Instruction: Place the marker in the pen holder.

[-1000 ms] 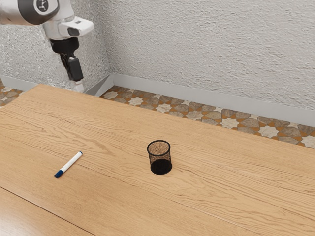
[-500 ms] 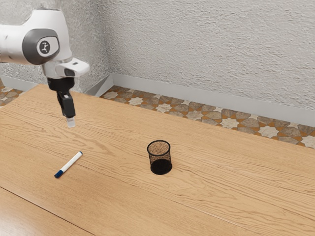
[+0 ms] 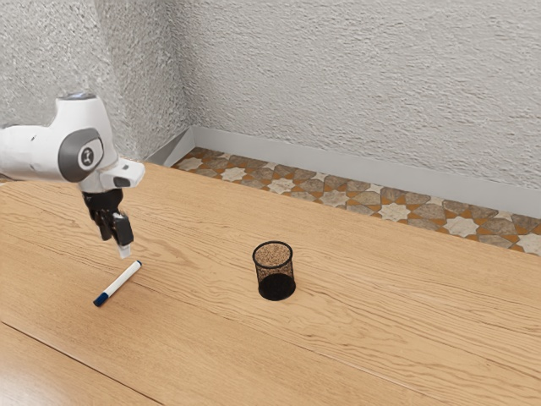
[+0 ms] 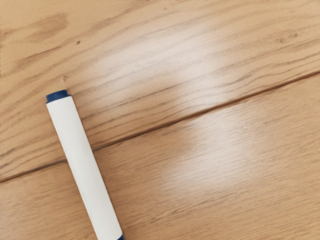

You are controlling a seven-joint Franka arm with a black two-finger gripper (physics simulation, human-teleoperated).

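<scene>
On table (image 3: 380,338), pen holder (image 3: 276,286), marker (image 3: 120,282) to the exterior view's left

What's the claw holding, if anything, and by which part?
Nothing. The marker lies on the table; the claw hangs above the tabletop with a visible gap to it.

Count of items: marker (image 3: 119,282), quantity one; pen holder (image 3: 276,288), quantity one; table (image 3: 380,330), quantity one; robot arm (image 3: 74,154), quantity one; gripper (image 3: 123,249), quantity one.
</scene>
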